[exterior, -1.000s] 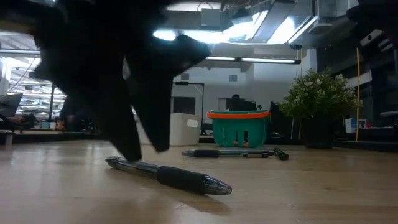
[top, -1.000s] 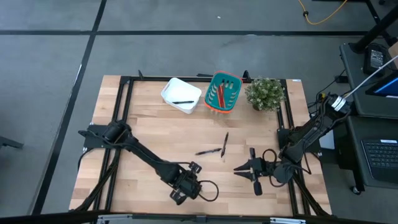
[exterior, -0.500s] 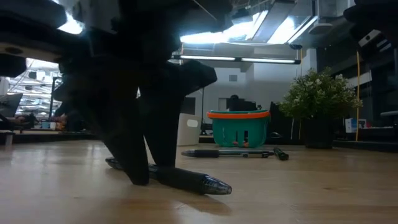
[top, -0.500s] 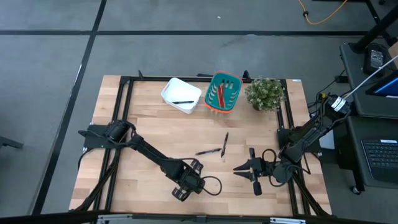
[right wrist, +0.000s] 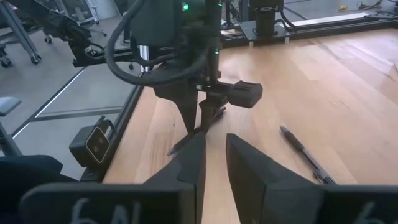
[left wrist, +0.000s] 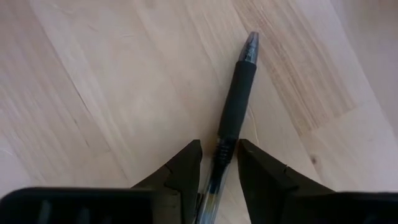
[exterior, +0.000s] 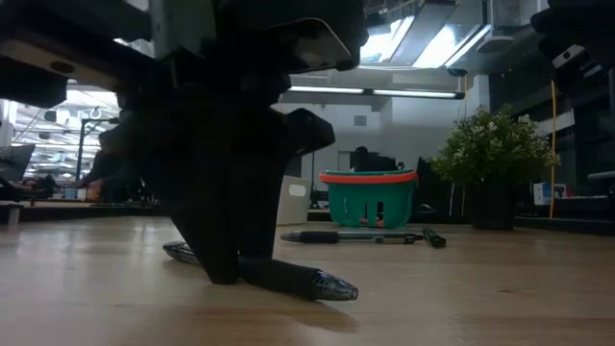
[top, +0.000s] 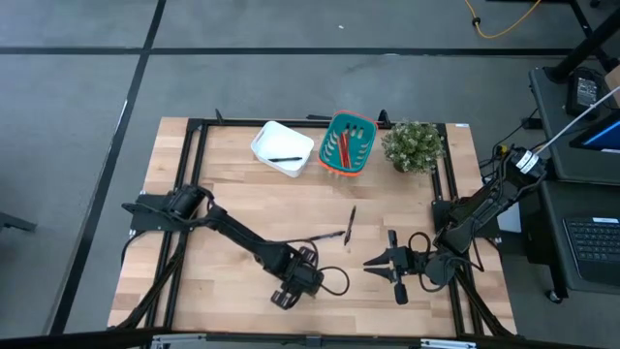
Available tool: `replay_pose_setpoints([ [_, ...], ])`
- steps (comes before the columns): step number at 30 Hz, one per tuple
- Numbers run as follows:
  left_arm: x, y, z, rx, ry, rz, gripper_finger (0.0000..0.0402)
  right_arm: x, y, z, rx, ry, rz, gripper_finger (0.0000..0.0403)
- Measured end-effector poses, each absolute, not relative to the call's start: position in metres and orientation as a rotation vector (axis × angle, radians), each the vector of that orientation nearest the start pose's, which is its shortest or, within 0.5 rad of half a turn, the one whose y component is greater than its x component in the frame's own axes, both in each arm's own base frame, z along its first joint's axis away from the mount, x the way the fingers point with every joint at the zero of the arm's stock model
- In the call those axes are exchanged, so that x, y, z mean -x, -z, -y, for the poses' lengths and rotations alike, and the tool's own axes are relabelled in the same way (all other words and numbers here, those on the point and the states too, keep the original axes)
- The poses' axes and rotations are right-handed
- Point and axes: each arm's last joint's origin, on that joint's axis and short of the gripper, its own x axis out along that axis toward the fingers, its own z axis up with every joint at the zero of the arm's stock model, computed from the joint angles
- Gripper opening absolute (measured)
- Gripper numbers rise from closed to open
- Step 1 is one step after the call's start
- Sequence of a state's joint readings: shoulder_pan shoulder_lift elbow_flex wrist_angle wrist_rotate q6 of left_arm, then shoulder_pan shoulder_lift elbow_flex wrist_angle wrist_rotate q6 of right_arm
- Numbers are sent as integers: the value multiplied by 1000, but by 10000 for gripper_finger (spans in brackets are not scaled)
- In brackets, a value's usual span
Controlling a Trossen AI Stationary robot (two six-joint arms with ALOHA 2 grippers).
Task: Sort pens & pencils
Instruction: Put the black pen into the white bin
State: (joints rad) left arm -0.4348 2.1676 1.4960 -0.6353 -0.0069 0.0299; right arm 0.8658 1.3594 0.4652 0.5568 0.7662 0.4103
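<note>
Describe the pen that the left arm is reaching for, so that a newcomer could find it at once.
Start at the green basket at the table's far edge and come toward the near edge, past the two black pens lying mid-table. The wanted pen lies on bare wood further forward. Unlike those two, it sits between the left pincer's open fingers.

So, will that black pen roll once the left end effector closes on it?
Possibly: the slim round black pen lies flat on smooth wood. It looks stiff and light, and the left end effector straddles its barrel, so squeezing should trap it.
</note>
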Motion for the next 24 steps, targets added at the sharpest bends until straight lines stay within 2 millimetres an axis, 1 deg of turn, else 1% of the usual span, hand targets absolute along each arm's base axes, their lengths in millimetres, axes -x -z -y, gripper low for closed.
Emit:
replay_pose_setpoints([
  [3,-381,-120,184,-351,373,-1272,80,-176,-179,-176,-164,-49,-246,65],
  [7,-379,-118,189,-378,364,-1267,27,-176,-179,-176,-164,-49,-246,65],
  [8,-378,-118,190,-381,360,-1266,19,-176,-179,-176,-165,-49,-246,65],
  [17,-378,-120,191,-378,358,-1260,19,-176,-179,-176,-168,-49,-246,65],
  [20,-377,-127,191,-389,353,-1236,19,-176,-179,-176,-169,-49,-246,65],
  [24,-373,-146,188,-438,318,-1198,18,-176,-179,-176,-170,-48,-246,65],
])
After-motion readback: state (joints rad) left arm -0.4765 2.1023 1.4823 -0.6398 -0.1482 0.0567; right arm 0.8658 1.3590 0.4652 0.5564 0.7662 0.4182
